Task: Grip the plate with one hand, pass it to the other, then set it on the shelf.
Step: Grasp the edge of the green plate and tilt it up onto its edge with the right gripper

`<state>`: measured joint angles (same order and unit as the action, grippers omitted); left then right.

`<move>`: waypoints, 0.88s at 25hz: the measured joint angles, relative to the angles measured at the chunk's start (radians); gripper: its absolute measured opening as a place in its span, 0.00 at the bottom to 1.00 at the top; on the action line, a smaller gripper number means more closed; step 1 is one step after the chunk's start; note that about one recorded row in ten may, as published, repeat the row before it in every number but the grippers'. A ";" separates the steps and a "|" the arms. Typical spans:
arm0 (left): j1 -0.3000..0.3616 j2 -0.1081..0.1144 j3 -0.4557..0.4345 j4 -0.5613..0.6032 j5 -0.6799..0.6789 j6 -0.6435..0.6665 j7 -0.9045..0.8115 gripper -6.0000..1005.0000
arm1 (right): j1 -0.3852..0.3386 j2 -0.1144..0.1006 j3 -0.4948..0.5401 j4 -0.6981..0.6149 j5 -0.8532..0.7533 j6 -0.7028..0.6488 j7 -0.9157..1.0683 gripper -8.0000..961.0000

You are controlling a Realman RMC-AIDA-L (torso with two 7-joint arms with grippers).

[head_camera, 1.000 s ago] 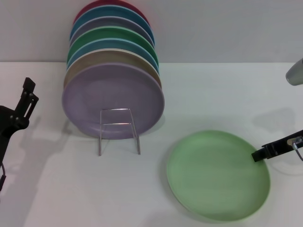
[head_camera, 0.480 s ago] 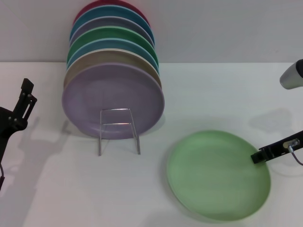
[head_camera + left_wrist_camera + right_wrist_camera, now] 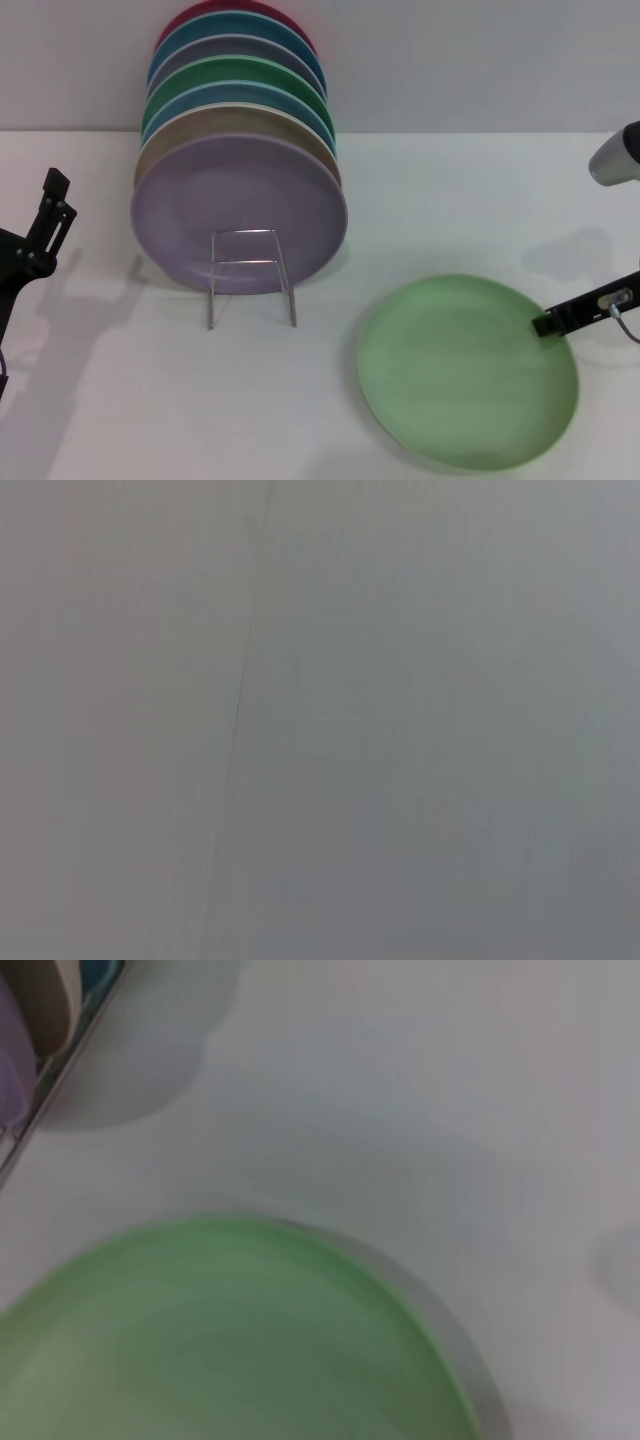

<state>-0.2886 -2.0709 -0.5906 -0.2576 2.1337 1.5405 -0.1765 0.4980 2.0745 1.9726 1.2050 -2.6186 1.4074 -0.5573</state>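
Observation:
The light green plate point(image 3: 465, 370) lies low over the white table at the front right; it also fills the lower part of the right wrist view point(image 3: 220, 1340). My right gripper point(image 3: 546, 325) reaches in from the right, one black finger on top of the plate's right rim, the other hidden beneath. The silver wire shelf point(image 3: 250, 272) stands left of the plate, its upright front loop free. My left gripper point(image 3: 52, 215) is parked at the far left edge, away from everything.
Several coloured plates stand on edge in the shelf, a lavender plate point(image 3: 240, 205) at the front. The shelf's wire base and these plates show in a corner of the right wrist view point(image 3: 40, 1080). A grey wall point(image 3: 320, 720) stands behind the table.
The green plate has shifted slightly to the right together with my right gripper's finger on its rim. The left arm has drawn back a little to the left.

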 joint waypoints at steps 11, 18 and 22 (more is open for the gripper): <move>0.000 0.000 -0.001 0.000 0.000 0.002 0.003 0.78 | -0.078 0.004 -0.014 0.188 0.041 -0.061 -0.040 0.04; 0.000 0.000 -0.002 0.000 0.000 0.005 0.004 0.78 | -0.144 0.004 -0.053 0.325 0.050 -0.160 -0.042 0.03; 0.000 0.000 -0.002 -0.001 0.000 0.014 0.003 0.78 | -0.189 0.004 -0.092 0.399 0.054 -0.242 -0.042 0.03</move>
<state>-0.2884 -2.0708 -0.5921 -0.2587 2.1337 1.5547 -0.1739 0.3092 2.0789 1.8804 1.6042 -2.5647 1.1651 -0.5993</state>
